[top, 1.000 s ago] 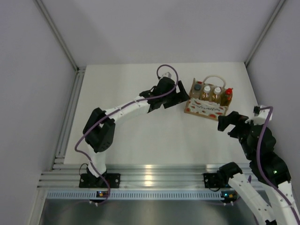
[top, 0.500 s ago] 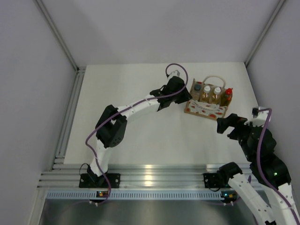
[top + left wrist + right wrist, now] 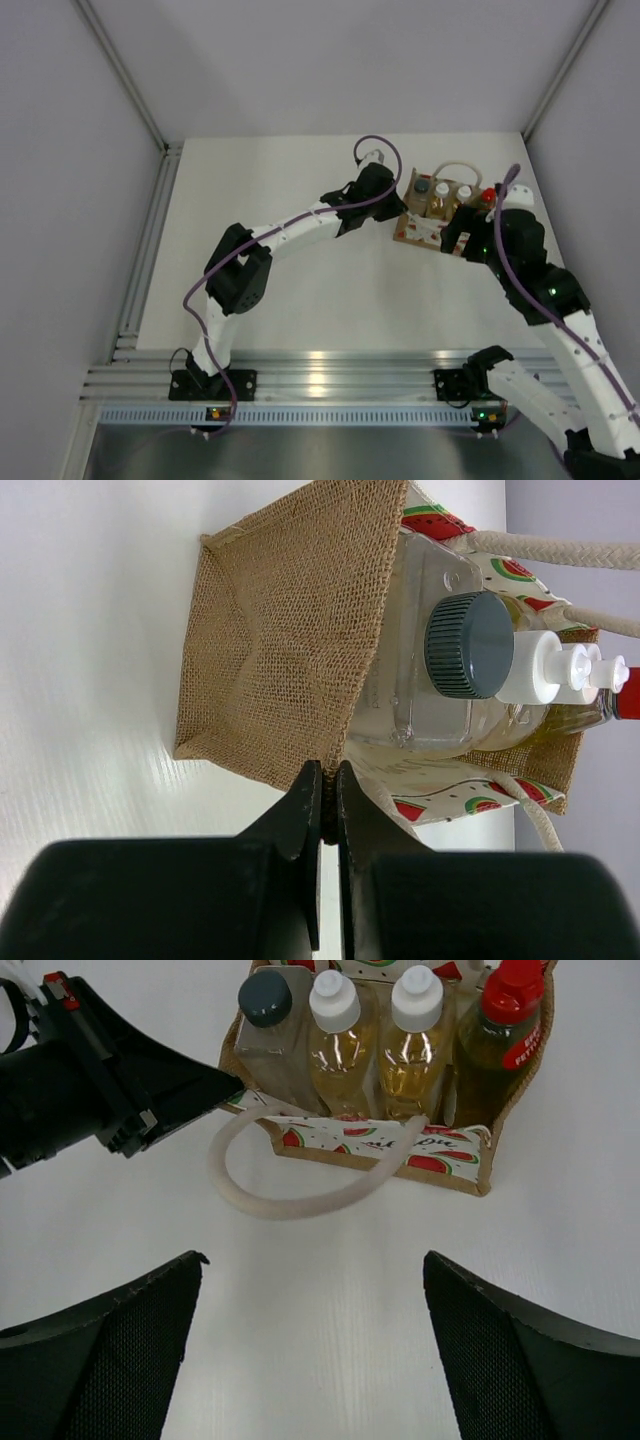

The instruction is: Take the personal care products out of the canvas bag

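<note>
The canvas bag (image 3: pixel 418 230) stands at the back right of the table, its burlap side (image 3: pixel 280 660) facing the left wrist. My left gripper (image 3: pixel 328 775) is shut on the bag's rim at the left end. Inside stand the personal care products: a square clear bottle (image 3: pixel 268 1030) with a dark cap (image 3: pixel 470 645), two amber bottles (image 3: pixel 340 1040) (image 3: pixel 415 1035) with white caps, and a yellow bottle (image 3: pixel 505 1040) with a red cap. My right gripper (image 3: pixel 315 1257) is open, hovering on the near side of the bag with nothing between its fingers.
One cream loop handle (image 3: pixel 290 1200) sticks out in the air at the front of the bag; the other (image 3: pixel 455 167) arcs behind it. The left arm's black fingers (image 3: pixel 190 1090) reach in beside the clear bottle. Grey walls enclose the table, with an aluminium rail along the near edge.
The left gripper moved up to the bag and shut on its rim. The right arm swung forward and left from the table's right edge up to the bag.
</note>
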You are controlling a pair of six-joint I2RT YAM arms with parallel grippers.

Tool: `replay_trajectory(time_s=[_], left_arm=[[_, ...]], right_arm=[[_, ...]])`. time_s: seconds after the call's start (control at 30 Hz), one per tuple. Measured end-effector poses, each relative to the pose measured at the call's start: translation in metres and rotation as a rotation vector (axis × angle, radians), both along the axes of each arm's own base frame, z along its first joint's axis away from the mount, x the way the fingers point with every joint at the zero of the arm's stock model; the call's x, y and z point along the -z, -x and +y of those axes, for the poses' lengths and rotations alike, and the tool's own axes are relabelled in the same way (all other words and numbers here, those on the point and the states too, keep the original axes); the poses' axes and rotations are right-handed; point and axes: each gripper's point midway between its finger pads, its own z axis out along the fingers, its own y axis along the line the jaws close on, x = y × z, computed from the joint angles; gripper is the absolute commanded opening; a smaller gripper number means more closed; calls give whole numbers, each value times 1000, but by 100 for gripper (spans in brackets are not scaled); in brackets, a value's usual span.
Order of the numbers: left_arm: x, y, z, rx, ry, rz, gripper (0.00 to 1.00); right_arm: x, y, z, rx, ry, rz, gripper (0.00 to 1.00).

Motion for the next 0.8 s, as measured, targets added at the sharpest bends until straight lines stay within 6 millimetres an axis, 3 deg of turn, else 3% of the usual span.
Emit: replay_trajectory(time_s=[0.2, 0.43, 0.6, 0.8], left_arm=[[0, -1, 0, -2, -1, -3, 0], [1, -1, 0, -1, 0, -8, 0], [3, -2, 1, -23, 12, -4, 0], [4, -2, 3, -81, 49, 22, 0]], right_arm=[[13, -57, 22, -11, 62, 115, 71], [14, -119, 44, 1, 92, 165, 60], [21, -147, 52, 29, 109, 178, 59], [55, -165, 55, 67, 169, 245, 56]])
